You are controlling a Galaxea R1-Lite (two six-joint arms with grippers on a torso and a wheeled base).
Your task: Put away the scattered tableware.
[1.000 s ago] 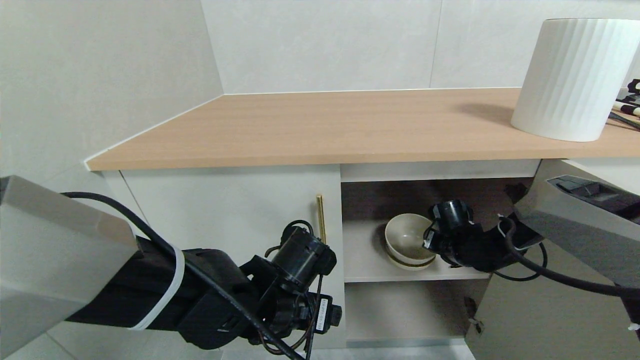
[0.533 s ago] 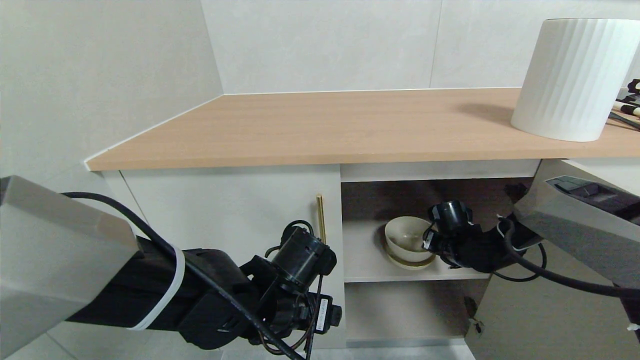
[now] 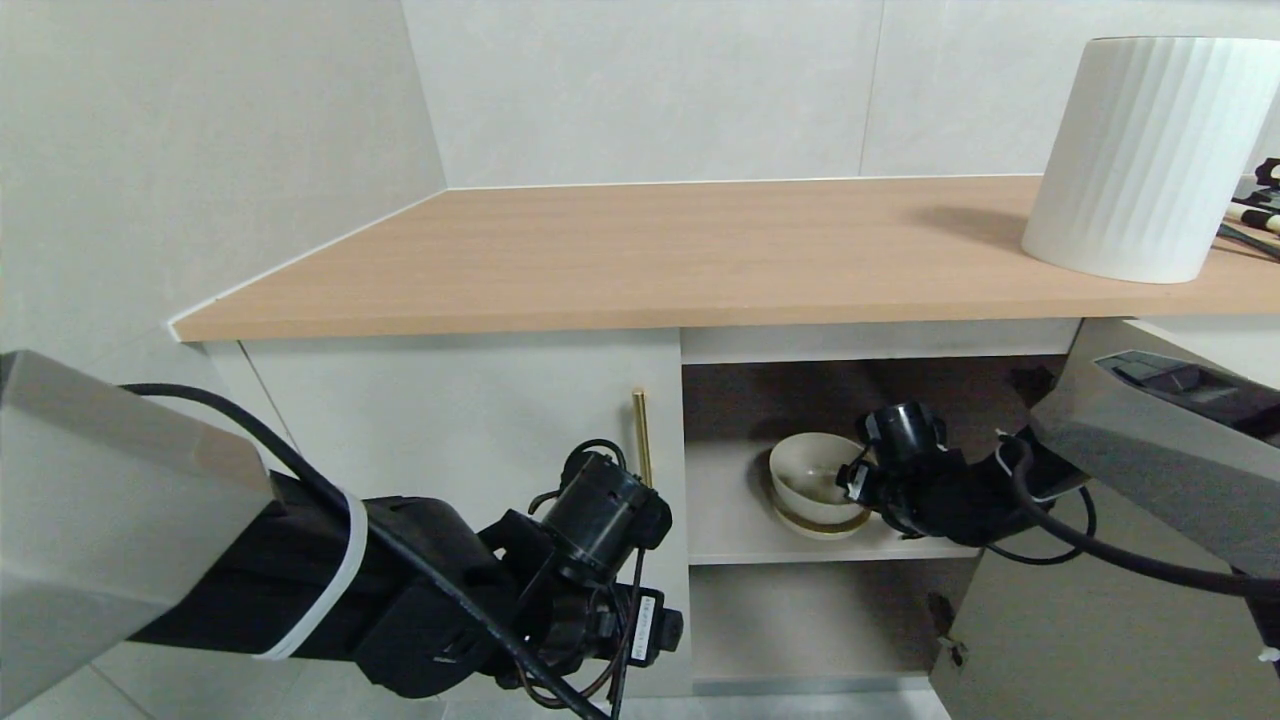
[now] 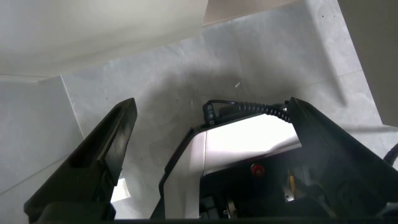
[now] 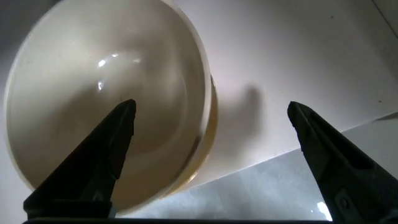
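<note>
Though resting on the shelf (image 3: pixel 730 520), bowl (image 3: pixel 810 480): glazed, rigid, probably chippable; take by rim. Right gripper (image 5: pixel 210 109): spread wide, empty.

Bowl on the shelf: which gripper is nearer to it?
Right. The right gripper is just beside the bowl, open toward it; the left gripper is outside, low before the closed door.

Behind the left claw (image 4: pixel 217 155) and right claw (image 5: pixel 209 109), I'm seeing black wrists (image 3: pixel 600 520) widening into grey boxy shells (image 3: pixel 110 500). Black cables (image 3: pixel 1060 545) are looping alongside; a white band (image 3: pixel 335 570) is circling the left arm (image 3: pixel 420 590), a white label (image 3: pixel 645 625) hanging nearer its claw.
</note>
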